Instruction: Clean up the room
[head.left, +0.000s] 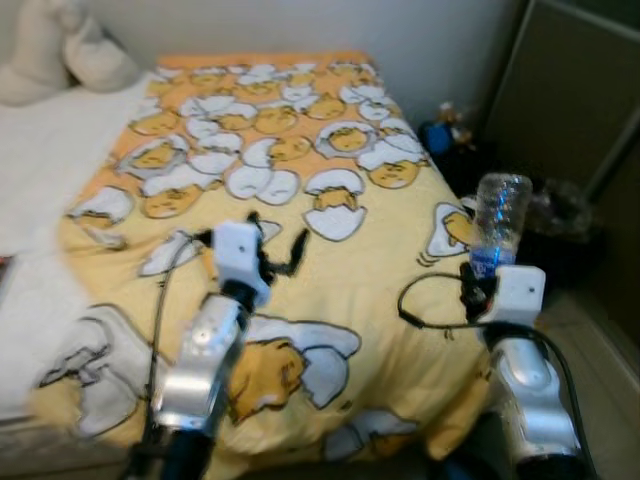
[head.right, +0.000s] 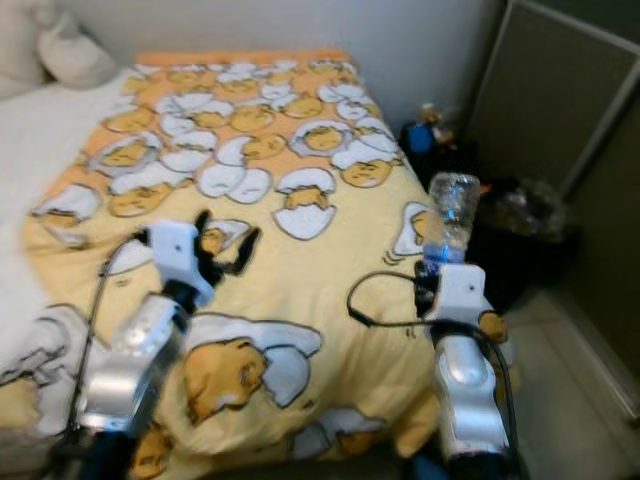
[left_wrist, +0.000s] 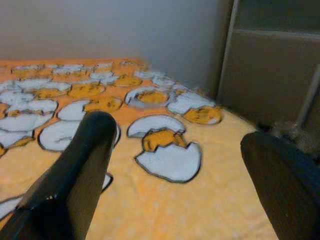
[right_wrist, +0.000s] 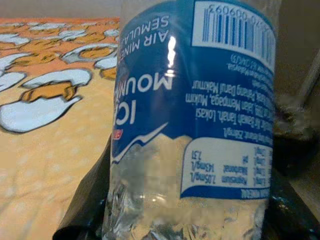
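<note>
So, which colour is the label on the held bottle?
Blue with white print, clearest in the right wrist view on the bottle in the right gripper.

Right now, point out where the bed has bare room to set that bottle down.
The yellow blanket lies flat and bare between the left gripper and the right gripper, which is shut on the plastic bottle. The white sheet by the pillows is free too. The dark corner beside the bed looks cluttered.

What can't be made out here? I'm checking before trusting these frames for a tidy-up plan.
- Bottle cap: upside down in the right gripper, neck hidden by fingers.
- Dark pile beside the bed: head views too blurred to identify.
- Blue object by the wall: too small and blurred to identify.
- Left gripper open, holding nothing.
</note>
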